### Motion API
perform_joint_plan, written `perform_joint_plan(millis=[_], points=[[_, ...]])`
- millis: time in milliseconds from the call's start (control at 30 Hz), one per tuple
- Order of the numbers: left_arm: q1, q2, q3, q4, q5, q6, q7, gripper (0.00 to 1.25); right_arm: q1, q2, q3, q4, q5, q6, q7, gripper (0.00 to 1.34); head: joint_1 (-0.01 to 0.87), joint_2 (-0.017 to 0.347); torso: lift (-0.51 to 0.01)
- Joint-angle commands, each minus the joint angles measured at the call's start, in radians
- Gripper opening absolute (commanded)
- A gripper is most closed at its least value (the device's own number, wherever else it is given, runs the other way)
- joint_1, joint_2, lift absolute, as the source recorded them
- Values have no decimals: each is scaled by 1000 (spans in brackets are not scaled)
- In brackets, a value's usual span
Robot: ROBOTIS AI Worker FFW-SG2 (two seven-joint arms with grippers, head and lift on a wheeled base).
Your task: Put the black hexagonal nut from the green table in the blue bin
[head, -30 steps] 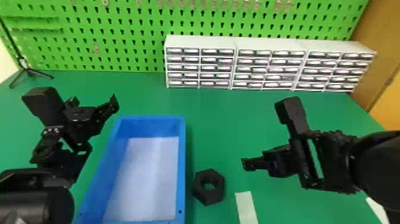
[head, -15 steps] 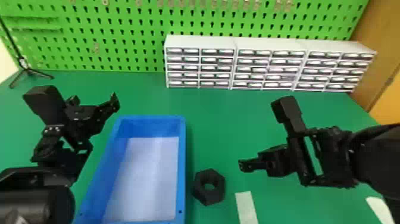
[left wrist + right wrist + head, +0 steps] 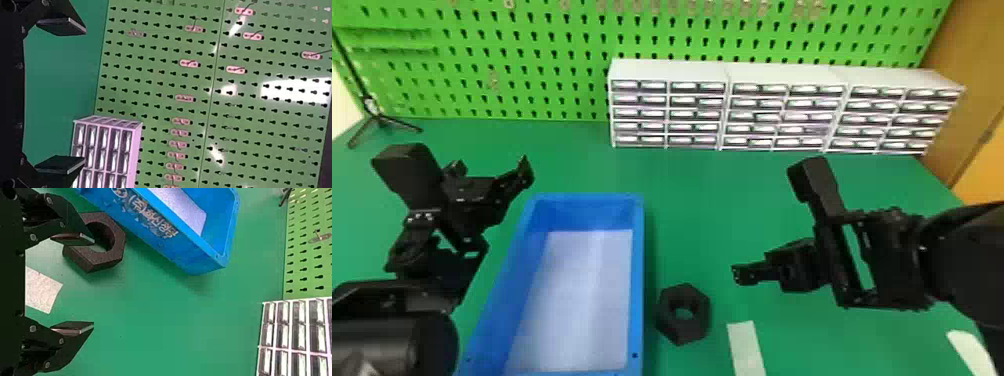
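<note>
You see the black hexagonal nut (image 3: 668,320) with a matt, slightly grainy face, the blue bin (image 3: 638,250) in smooth, faintly shiny plastic, the green table (image 3: 687,200) smooth and low-sheen, the green pegboard (image 3: 156,87) glossy with white glare, and a rough, papery strip (image 3: 746,347).

The black hexagonal nut (image 3: 683,332), pierced by a round central hole, lies flat on the green desk (image 3: 712,210), left of the right tool (image 3: 743,274). The blue bin (image 3: 587,212), rectangular, open-topped and pale-floored, stands upright between that tool and the left tool (image 3: 491,167).
</note>
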Motion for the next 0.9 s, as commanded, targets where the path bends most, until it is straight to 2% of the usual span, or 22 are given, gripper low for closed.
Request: perform_joint_plan(millis=[0, 867], points=[[1, -2, 0, 0, 0, 0, 0, 1123, 0, 4, 5, 0, 4, 3, 0, 833, 692, 8, -97], [0, -2, -1, 0, -2, 0, 0, 1123, 0, 7, 8, 2, 5, 3, 0, 833, 692, 8, -97]])
